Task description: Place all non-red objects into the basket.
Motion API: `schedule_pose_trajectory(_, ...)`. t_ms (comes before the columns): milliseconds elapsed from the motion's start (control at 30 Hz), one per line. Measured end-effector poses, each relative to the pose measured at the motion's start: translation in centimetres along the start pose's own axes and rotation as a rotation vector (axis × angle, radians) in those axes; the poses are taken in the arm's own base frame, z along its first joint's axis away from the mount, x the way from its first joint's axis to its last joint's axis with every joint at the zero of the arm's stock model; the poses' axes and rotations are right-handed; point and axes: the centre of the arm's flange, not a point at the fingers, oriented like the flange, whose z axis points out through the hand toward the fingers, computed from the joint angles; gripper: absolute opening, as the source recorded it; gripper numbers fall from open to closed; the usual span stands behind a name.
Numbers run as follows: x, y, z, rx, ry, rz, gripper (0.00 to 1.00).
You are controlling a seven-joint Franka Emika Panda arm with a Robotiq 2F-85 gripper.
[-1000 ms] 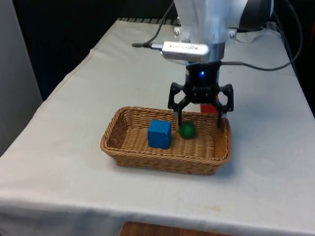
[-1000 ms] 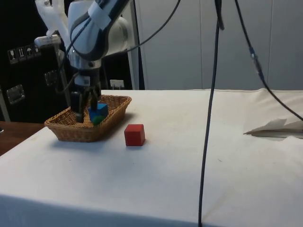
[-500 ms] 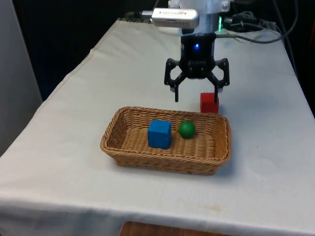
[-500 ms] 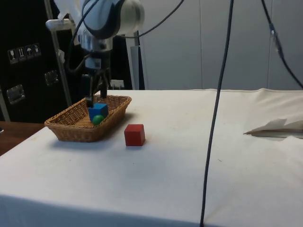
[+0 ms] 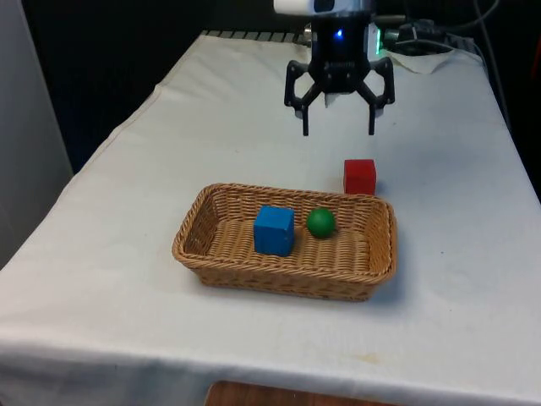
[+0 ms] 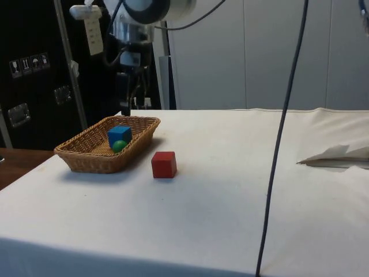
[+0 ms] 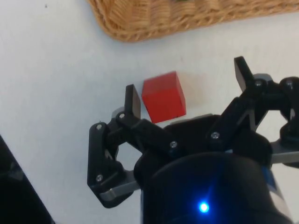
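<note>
Fingers (image 5: 338,133) spread wide, empty, above the table; wrist view shows red cube (image 7: 163,97) between them.

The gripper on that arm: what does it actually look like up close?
The gripper is black, with two slim fingers hung on jointed linkage bars fixed by small silver screws. Its round black body sits below a white, rounded arm, and dark cables trail from the arm.

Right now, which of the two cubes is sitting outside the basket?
The red cube: it rests on the white cloth just beyond the wicker basket, while the blue cube lies inside it beside the green ball.
</note>
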Motion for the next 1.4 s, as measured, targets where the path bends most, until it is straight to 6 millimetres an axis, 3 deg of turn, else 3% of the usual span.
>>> schedule_pose_trajectory(733, -3.7, -0.4, -3.2, 0.018, 0.001, -0.102, 1.00)
schedule_pose_trajectory(1067, -4.5, -1.8, -3.1, -0.033, -0.035, -0.129, 1.00)
schedule_pose_trajectory(1400, -4.7, -1.7, -3.0, -0.069, -0.058, -0.111, 1.00)
